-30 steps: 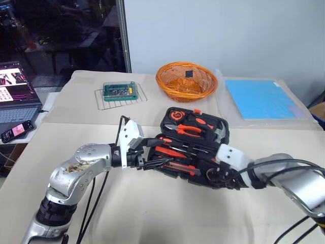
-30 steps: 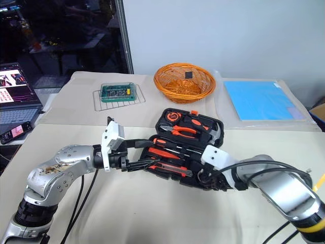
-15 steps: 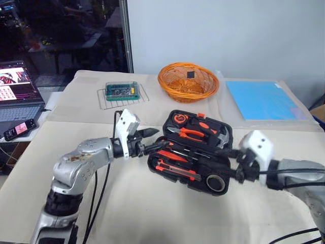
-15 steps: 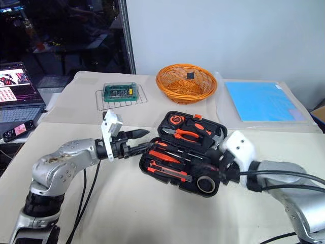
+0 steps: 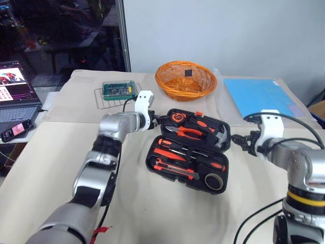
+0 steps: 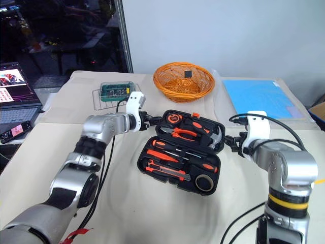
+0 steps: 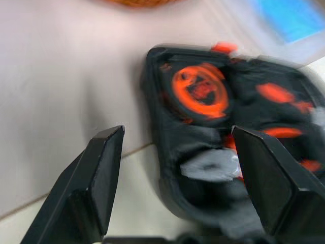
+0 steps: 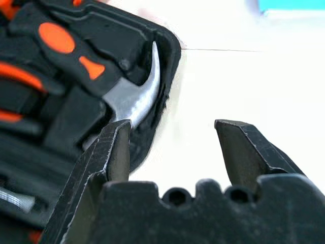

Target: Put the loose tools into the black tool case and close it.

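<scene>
Black tool case (image 5: 189,148) lies open and filled, left gripper (image 5: 158,120) and right gripper (image 5: 238,141) flank its lid, both spread and empty; risk: uneven push skews the lid or a proud tool blocks it.

Your beige-clothed table (image 5: 61,168) carries the open black tool case (image 5: 189,150), an orange wicker basket (image 5: 186,80), a wire rack (image 5: 120,96) and a blue sheet (image 5: 261,97).

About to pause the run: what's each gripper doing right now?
Left gripper: open, empty, at the black tool case's far left corner.
Right gripper: open, empty, beside the case's right edge.
</scene>
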### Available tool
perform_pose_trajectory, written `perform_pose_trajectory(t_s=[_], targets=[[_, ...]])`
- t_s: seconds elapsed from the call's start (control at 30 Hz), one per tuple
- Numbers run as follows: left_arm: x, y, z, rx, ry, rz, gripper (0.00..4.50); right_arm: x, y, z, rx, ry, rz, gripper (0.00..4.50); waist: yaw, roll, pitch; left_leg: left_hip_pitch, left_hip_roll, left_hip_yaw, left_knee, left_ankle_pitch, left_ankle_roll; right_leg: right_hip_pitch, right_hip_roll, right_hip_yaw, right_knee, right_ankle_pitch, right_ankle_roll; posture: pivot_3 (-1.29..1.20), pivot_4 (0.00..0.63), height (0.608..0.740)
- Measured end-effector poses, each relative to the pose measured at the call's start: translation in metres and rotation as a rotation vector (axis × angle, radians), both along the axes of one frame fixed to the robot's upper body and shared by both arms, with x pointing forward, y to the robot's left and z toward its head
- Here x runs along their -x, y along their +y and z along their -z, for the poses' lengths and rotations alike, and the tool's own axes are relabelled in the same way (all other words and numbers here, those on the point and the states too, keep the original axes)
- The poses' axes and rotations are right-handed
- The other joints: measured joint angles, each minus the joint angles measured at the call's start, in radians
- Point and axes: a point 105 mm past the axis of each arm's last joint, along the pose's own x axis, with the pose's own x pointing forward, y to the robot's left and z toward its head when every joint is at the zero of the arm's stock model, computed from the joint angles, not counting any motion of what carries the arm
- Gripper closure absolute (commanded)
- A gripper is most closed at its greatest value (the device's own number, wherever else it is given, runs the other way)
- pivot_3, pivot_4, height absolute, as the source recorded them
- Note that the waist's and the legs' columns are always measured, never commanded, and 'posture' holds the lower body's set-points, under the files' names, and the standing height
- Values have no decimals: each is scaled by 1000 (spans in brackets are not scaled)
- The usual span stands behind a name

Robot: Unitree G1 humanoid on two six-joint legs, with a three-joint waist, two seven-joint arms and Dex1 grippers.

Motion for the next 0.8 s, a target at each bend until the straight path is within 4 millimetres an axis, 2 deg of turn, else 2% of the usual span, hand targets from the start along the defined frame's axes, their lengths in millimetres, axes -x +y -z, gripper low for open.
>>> perform_pose_trajectory(t_s=[0.17,0.3,0.37,0.47,0.5,0.53,0.8], targets=[[-6,-11,11,4,30,14,884,-17,9,15,-64,78,-10,1416,-9,0,0,-5,0,1,-1,2,-3,-3,0,0,0,0,3,0,150,740],[-6,-16,14,34,42,28,1969,-28,11,20,-87,100,-8,2473,-9,0,0,-7,-1,1,-1,1,-3,-4,-2,0,-1,2,6,0,150,740],[-5,-20,13,48,40,35,2788,-30,9,20,-78,97,-6,3247,-9,0,0,-6,-2,1,1,-1,1,-3,-4,0,0,3,8,0,150,740],[-7,-15,13,72,49,19,3864,-30,5,22,-81,104,2,4248,-11,0,0,-6,-4,1,1,-3,5,-4,-6,0,0,4,9,0,150,740],[-7,-13,14,86,55,16,4296,-30,4,22,-91,104,3,4492,-11,0,0,-6,-5,1,1,-3,6,-4,-7,0,0,4,9,0,150,740],[-7,-13,13,101,60,13,4458,-29,4,22,-99,105,2,4500,-9,0,0,-6,-5,0,1,-3,5,-4,-7,0,0,4,9,0,150,740],[-7,-10,13,157,91,-8,4458,-31,5,22,-145,93,-25,4500,-15,0,0,-7,-7,1,1,0,1,-4,-9,0,1,4,10,0,150,740]])
